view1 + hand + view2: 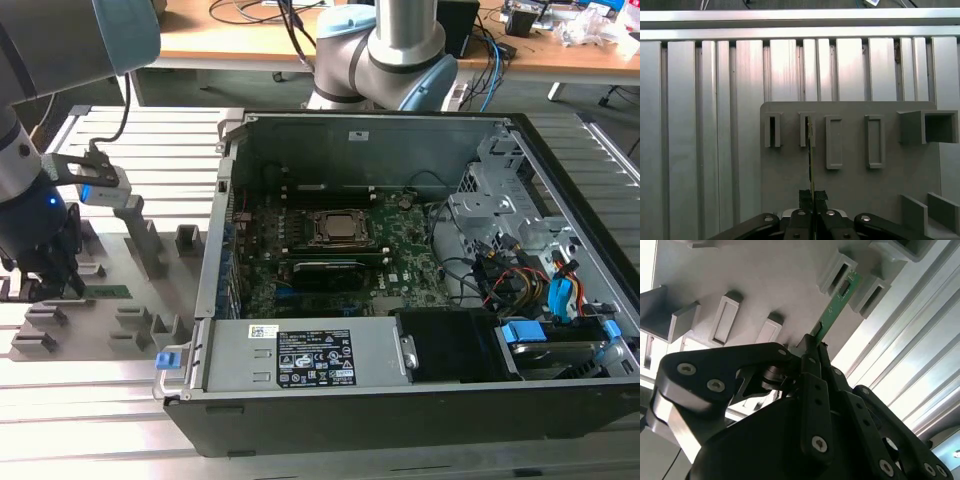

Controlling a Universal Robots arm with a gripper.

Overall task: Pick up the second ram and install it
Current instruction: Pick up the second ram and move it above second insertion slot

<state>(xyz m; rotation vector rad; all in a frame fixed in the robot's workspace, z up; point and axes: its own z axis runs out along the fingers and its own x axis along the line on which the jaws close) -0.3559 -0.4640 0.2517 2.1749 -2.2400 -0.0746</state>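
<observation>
We look down on a ribbed aluminium table [100, 400], with a wooden desk [230, 40] strewn with cables along the top of the exterior view. The open computer case [400, 425] takes up the centre and the exterior view's right. The robot arm [392, 45] rises behind it at top centre, and its wrist end hangs at the exterior view's left.

A grey fixture plate [100, 330] lies flat on the table at the lower left of the exterior view, just beside the case. Inside the case we see the green motherboard [410, 255], the silver power supply [310, 355] along the near wall, and the CPU socket [340, 228] near the middle of the board. Grey holder blocks [190, 240] stand upright on the plate.

The gripper [65, 285] sits low over the plate, well apart from the case. In both wrist views its jaws are pressed together on the middle of the second ram [837, 305] (a thin green stick, seen edge-on in the first wrist view). The fingertips [810, 347] pinch it from both sides. From the gripper [811, 196] the second ram [810, 160] runs straight out over the plate, and its far end lies near two slotted holder blocks [867, 292]. In the exterior view the stick [105, 291] shows as a short green strip just beside the gripper.
</observation>
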